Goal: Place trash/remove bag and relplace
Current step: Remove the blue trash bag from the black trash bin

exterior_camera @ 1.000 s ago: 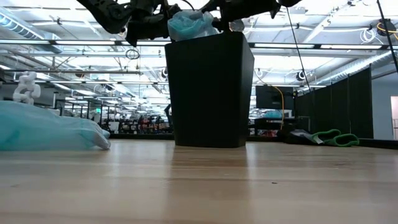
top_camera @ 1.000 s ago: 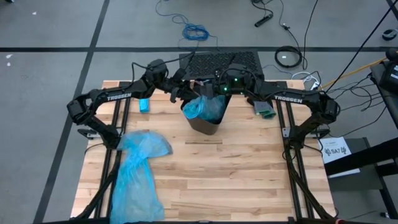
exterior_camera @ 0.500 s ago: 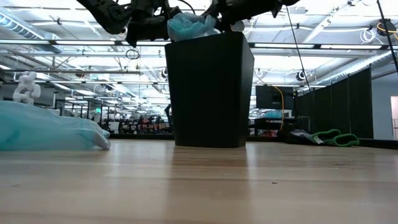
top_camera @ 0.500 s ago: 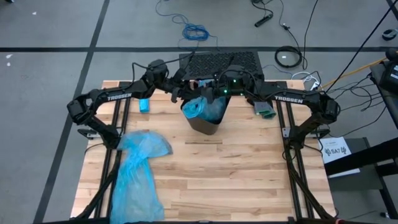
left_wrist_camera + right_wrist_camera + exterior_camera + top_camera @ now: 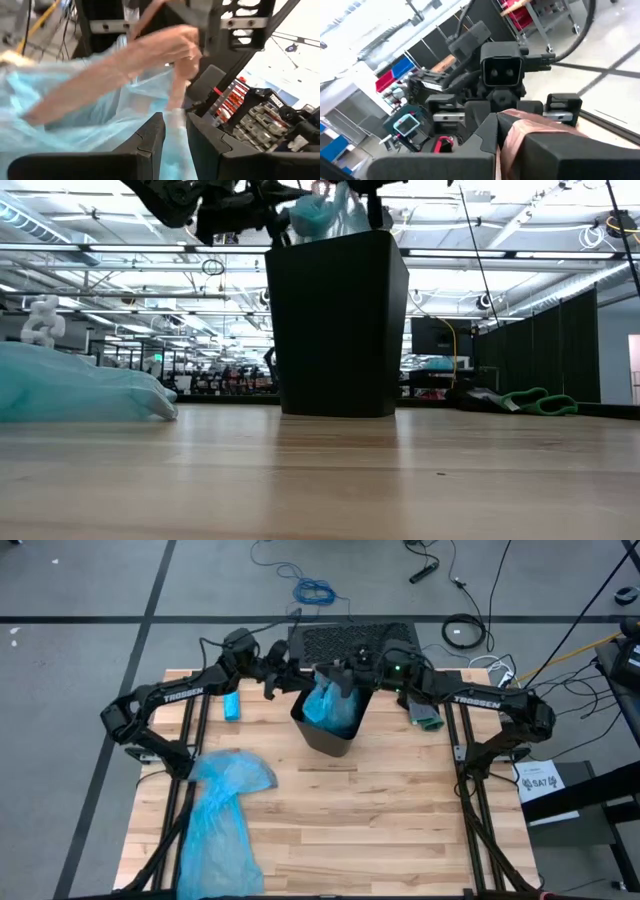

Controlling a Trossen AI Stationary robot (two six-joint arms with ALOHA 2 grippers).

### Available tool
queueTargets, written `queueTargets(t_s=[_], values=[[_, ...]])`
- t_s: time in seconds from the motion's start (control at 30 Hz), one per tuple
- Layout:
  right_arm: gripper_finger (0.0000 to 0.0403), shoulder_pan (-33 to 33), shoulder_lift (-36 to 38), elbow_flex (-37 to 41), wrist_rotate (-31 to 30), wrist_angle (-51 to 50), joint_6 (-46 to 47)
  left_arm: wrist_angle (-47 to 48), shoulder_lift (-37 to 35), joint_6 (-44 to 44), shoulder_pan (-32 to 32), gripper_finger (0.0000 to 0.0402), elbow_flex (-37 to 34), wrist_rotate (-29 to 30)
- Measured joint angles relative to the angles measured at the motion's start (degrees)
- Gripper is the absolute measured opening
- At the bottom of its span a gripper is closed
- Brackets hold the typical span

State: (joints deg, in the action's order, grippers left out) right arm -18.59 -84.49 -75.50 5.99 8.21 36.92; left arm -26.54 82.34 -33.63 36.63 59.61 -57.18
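A black bin (image 5: 330, 737) stands on the far middle of the wooden table, with a light blue bag (image 5: 327, 705) rising out of its top. My left gripper (image 5: 274, 681) reaches level to the bag from the table's left and is part open at it. My right gripper (image 5: 346, 676) reaches level from the right, shut, at the bag's raised top (image 5: 338, 194). The two grippers face each other over the bin's far rim. The trash is out of view. My left gripper holds its two fingers apart at thin film of the bag (image 5: 174, 131), coming level from the table's left. The film spreads away from the fingers in loose folds, and the bag's lower part stays inside the bin. My right gripper is shut at the bag's top (image 5: 330, 685), coming level from the table's right. Its own fingers hide the place of contact, so which edge it has does not show. The bag stands up in a peak below it.
A second light blue bag (image 5: 222, 812) lies spread on the table's near left. A small blue oblong (image 5: 232, 708) lies left of the bin and a green object (image 5: 428, 721) right of it. A black mesh mat (image 5: 355, 638) sits beyond the far edge.
Both grippers have risen a little and drawn toward the far edge, the left one also toward the table's left. The bag's top, bunched at the bin's rim before, now stands higher out of the bin in an upright peak; its lower part stays inside.
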Motion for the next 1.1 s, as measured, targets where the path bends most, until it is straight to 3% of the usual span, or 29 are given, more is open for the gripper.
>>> queueTargets(t_s=[0.2, 0.33, 0.57, 0.93, 1.1], values=[[0.0000, 0.9, 0.7, 0.0, -0.1, 0.1, 1.3, -7.7, -2.5, 0.1, 2.6, 0.0086, 0.1, 0.4], [0.0000, 1.6, 0.7, 0.0, -1.4, 1.0, 2.7, -6.9, -2.7, 3.5, 3.2, 0.0082, 0.1, 0.8], [0.0000, 1.3, 0.8, 0.0, -3.1, 6.7, 2.9, -5.3, -2.6, 8.1, 1.8, 0.0008, 0.1, 0.9], [0.0000, 1.4, 0.8, 0.0, -3.2, 7.0, 5.0, -5.2, -2.4, 10.5, 0.6, 0.0002, 0.4, 5.5], [0.0000, 1.4, 0.8, 0.0, -3.1, 7.5, 6.0, -0.6, 0.8, 11.1, -1.0, 0.0001, 5.9, 5.6]])
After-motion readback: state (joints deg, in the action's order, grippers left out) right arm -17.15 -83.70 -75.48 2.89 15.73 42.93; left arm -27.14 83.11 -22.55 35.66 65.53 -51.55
